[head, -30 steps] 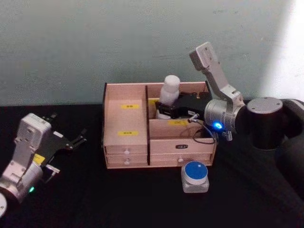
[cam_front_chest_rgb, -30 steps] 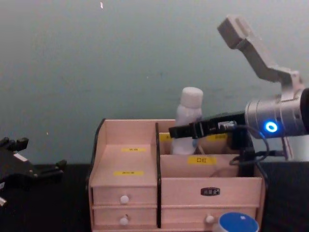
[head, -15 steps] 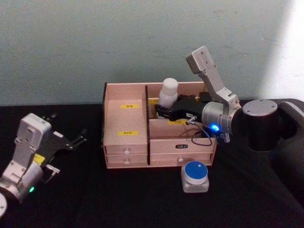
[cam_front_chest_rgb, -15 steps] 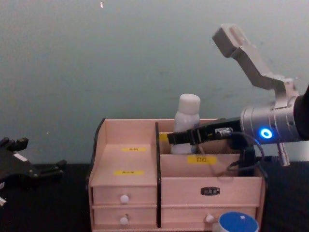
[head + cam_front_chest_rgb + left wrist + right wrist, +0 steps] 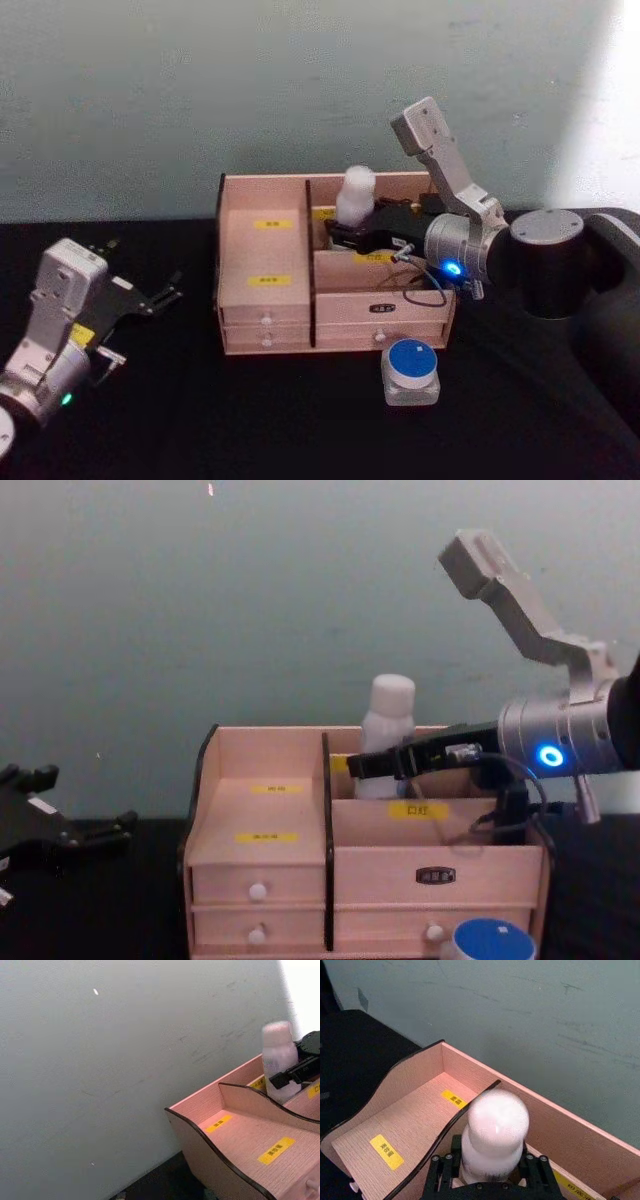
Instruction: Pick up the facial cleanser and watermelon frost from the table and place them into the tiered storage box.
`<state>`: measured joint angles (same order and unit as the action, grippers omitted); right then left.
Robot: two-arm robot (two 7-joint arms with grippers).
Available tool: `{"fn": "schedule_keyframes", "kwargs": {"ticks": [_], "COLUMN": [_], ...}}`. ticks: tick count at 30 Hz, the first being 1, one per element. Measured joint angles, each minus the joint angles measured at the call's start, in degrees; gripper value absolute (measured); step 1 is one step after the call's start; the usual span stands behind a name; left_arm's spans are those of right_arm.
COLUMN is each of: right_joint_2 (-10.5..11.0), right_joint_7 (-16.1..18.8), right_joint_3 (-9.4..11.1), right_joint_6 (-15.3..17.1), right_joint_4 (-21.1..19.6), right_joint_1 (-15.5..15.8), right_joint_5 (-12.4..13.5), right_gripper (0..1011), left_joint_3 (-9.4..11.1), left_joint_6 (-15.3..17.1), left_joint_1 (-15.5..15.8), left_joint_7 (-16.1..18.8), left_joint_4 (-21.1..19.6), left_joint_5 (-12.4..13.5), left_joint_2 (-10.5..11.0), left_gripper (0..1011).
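Note:
The facial cleanser [image 5: 355, 198], a tall white bottle with a rounded cap, stands upright in the back right compartment of the tiered storage box [image 5: 265, 300]. My right gripper [image 5: 345, 235] is opening around the bottle's body, reaching in from the right; in the right wrist view its black fingers [image 5: 440, 1170] flank the bottle [image 5: 495, 1135]. The watermelon frost [image 5: 411, 370], a clear jar with a blue lid, sits on the black table just in front of the box's right end. My left gripper [image 5: 165, 295] rests open at the far left, well clear of the box.
The wooden box has stepped left shelves with yellow labels [image 5: 270, 281] and drawers with white knobs [image 5: 266, 319] along its front. A grey-green wall [image 5: 250, 90] stands close behind the box. Black table [image 5: 250, 420] stretches in front and to the left.
My right gripper has lowered the bottle deeper into the back right compartment and shifted slightly left. The left arm and the jar have stayed put.

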<state>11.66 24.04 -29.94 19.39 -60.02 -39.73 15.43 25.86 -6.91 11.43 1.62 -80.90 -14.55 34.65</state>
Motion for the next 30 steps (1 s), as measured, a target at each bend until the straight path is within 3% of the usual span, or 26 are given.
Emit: {"fn": "schedule_keyframes", "kwargs": {"ticks": [10, 14, 25, 30], "right_joint_2": [0.0, 0.0, 0.1, 0.6], "right_joint_7": [0.1, 0.1, 0.1, 0.6], "right_joint_3": [0.0, 0.0, 0.0, 0.7], "right_joint_6": [0.1, 0.1, 0.1, 0.5], "right_joint_4": [0.0, 0.0, 0.0, -1.8], "right_joint_1": [0.0, 0.0, 0.0, 0.8], "right_joint_5": [0.2, 0.2, 0.2, 0.5], "right_gripper": [935, 1000, 1000, 1000], "left_joint_3": [0.0, 0.0, 0.0, 0.0], "left_joint_6": [0.0, 0.0, 0.0, 0.0], "left_joint_1": [0.0, 0.0, 0.0, 0.0], "left_joint_7": [0.0, 0.0, 0.0, 0.0], "left_joint_4": [0.0, 0.0, 0.0, 0.0], "left_joint_5": [0.0, 0.0, 0.0, 0.0], "left_joint_2": [0.0, 0.0, 0.0, 0.0], "left_gripper": [1001, 1001, 1001, 1001]}}
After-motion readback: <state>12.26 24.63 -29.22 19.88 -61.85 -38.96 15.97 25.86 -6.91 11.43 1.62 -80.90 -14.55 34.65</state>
